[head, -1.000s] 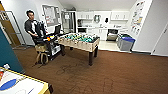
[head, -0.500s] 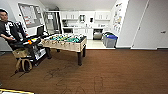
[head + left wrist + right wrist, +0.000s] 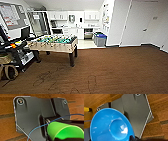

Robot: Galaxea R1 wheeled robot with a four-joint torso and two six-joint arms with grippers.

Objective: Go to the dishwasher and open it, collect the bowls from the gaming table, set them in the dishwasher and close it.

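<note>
Head view: compared with the frame half a second earlier, the whole scene has shifted, so the camera has turned. The person at the left edge is no longer in frame, and the foosball table with its green field now sits left of centre. A dark equipment cart stands just beside its left end. Beyond the brown floor, the white kitchenette holds the dishwasher, its front a dark square under the counter; whether it is open cannot be told. Grey bins with blue lids stand near it. A wall board at upper left carries papers, none legible.

Left wrist view: a bright green cup lies close under the camera, crossed by a thin blue cable. The left gripper's state cannot be told.

Right wrist view: a bright blue bowl sits close to the camera. The right gripper's state cannot be told. No readable writing appears.
</note>
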